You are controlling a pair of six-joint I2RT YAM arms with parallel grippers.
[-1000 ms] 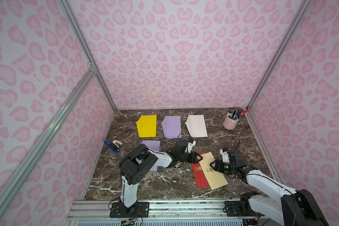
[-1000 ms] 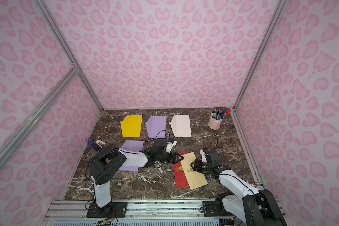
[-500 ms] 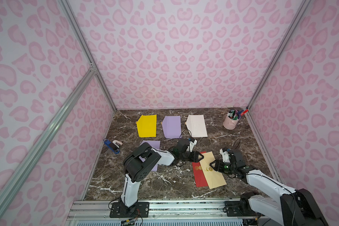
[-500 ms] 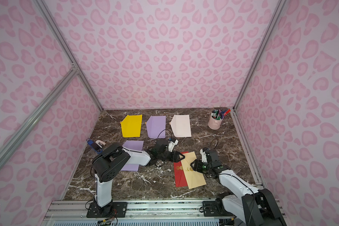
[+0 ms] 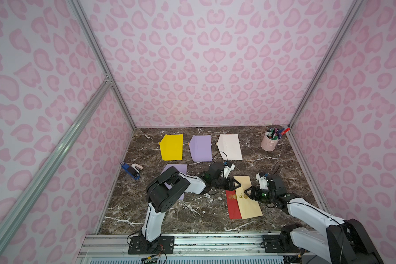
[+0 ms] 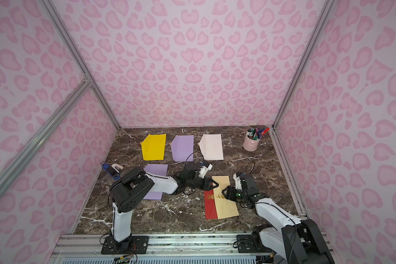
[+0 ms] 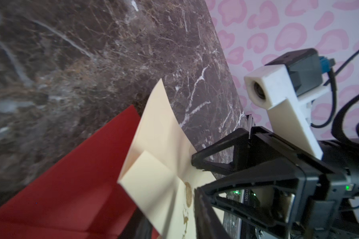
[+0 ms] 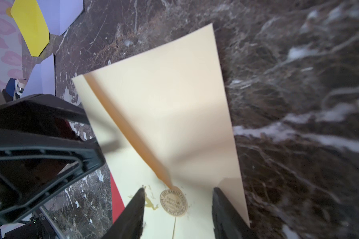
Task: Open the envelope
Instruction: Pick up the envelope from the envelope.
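The cream envelope (image 5: 248,203) lay on the marble tabletop (image 5: 181,217), toward the front, partly over a red envelope (image 5: 232,206). Its flap (image 8: 164,99) stood lifted from the body, and one edge of the flap ran down to the round gold seal (image 8: 173,201). The right pincer (image 5: 247,190) was spread, with its fingers (image 8: 136,209) set on the paper at each side of the seal. The left pincer (image 5: 238,184) was at the flap's edge. Whether it pinched the flap, I could not tell.
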